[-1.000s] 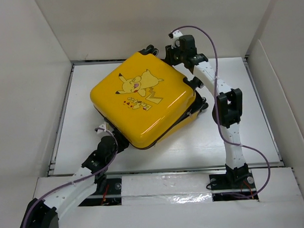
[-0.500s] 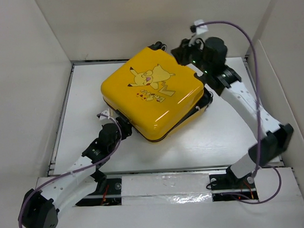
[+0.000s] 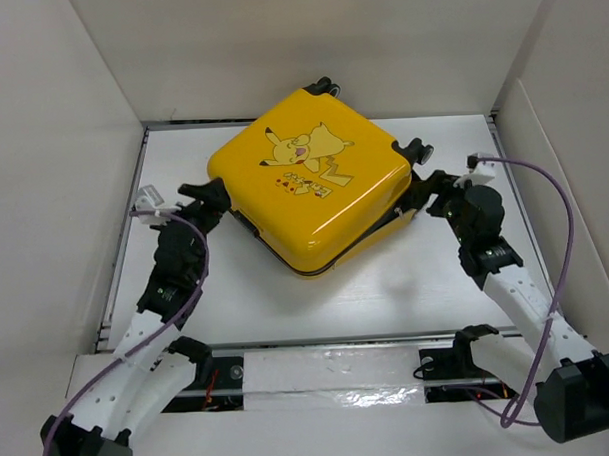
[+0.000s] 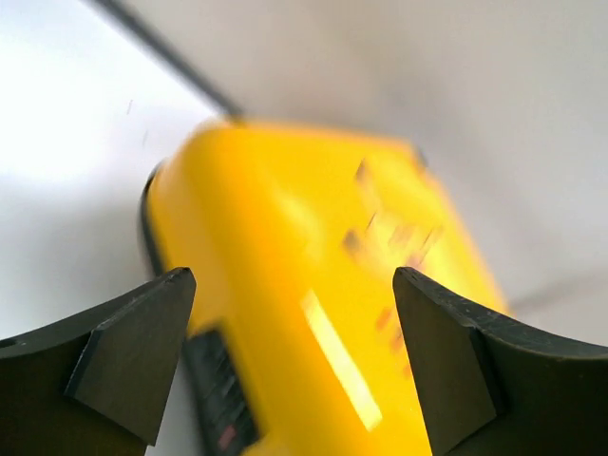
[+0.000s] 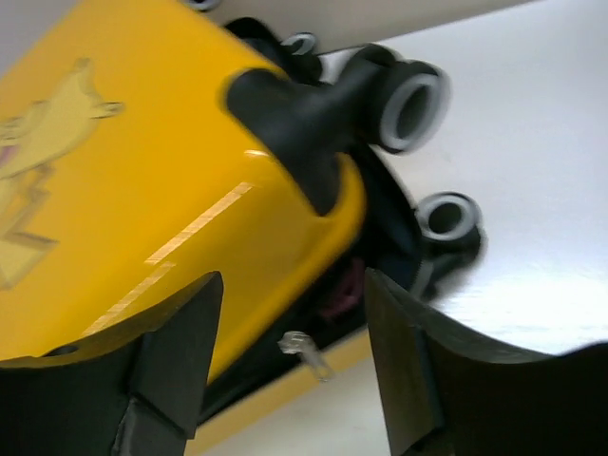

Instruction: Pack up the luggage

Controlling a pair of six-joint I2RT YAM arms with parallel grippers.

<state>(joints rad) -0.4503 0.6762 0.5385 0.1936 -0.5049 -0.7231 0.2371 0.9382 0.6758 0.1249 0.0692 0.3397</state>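
Note:
The yellow luggage [image 3: 313,183] with the Pikachu print lies flat on the white table, lid down but gaping at its right corner. My left gripper [image 3: 205,198] is open at its left corner, jaws apart and empty; the left wrist view shows the blurred yellow shell [image 4: 313,285] ahead between them. My right gripper [image 3: 433,188] is open at the right corner, near the black wheels [image 5: 408,100]. The right wrist view shows the yellow shell [image 5: 133,171], the dark gap and a silver zipper pull [image 5: 306,350] between the jaws.
White walls enclose the table [image 3: 386,275] on the left, back and right. A dark rail [image 3: 328,339] runs along the near edge by the arm bases. Purple cables loop off both arms.
The luggage has slid toward the back and the right. My left gripper has moved up from the near corner to the left corner. My right arm has swung from the back down to the right corner.

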